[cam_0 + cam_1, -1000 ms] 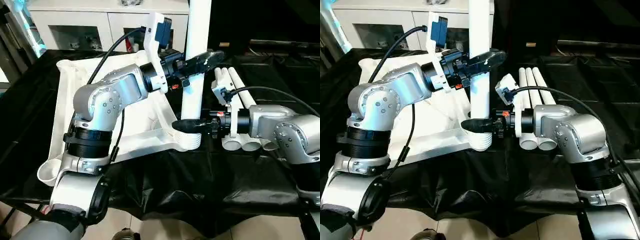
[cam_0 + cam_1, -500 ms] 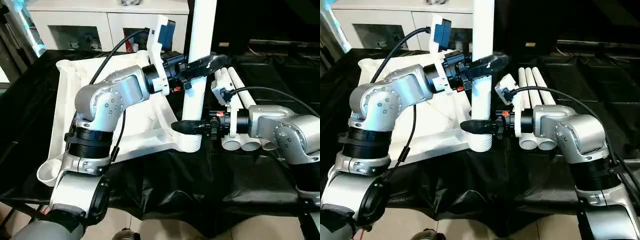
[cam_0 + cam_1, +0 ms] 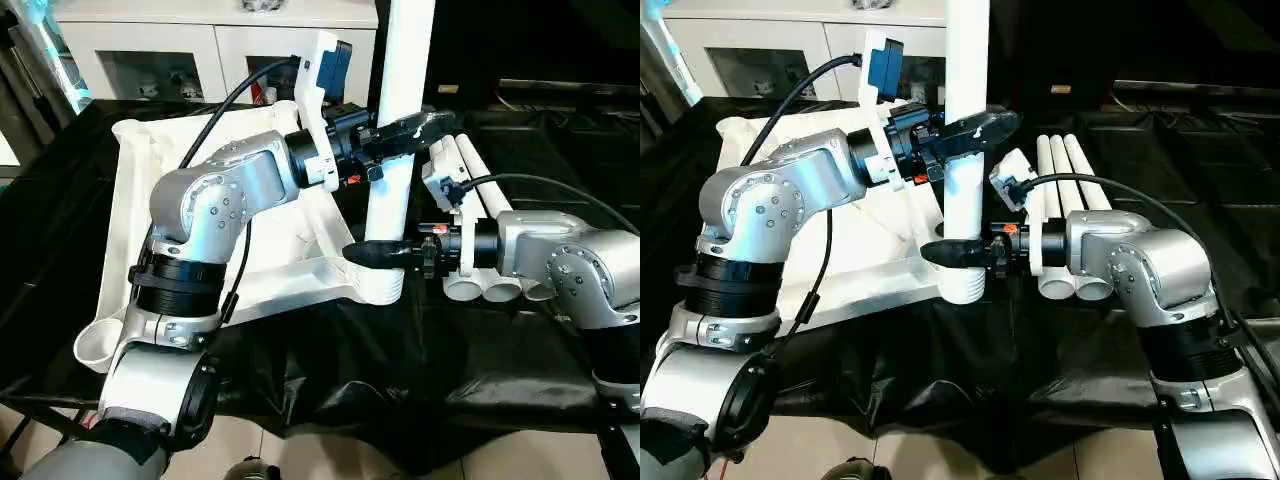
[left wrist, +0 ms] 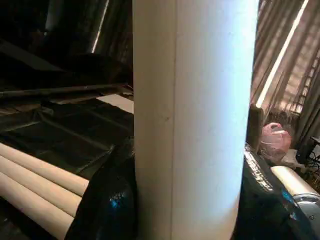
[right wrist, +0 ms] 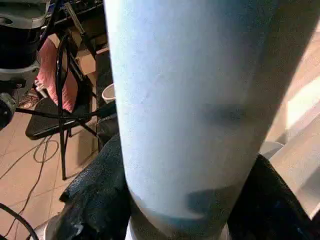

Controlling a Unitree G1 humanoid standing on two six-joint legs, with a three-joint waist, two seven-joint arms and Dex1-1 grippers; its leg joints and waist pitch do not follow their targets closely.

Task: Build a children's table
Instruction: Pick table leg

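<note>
One leg (image 3: 398, 140): held upright, long axis vertical, foot in the air above the near right corner socket (image 3: 380, 284) of the tabletop (image 3: 130, 190).
Left gripper (image 3: 400, 130): clamped on the leg higher up, forearm reaching rightward.
Right gripper (image 3: 378, 252): clamped just above the foot, forearm level, pointing left.
Three spare legs (image 3: 478, 180): lying side by side at the right, pointing near to far.

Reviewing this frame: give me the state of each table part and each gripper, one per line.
Tabletop: underside up on the black cloth.
Upright leg: held in the air over the near corner socket.
Spare legs: three, lying side by side on the cloth.
Left gripper: shut on the upright leg, higher up.
Right gripper: shut on the upright leg, just above the foot.
</note>
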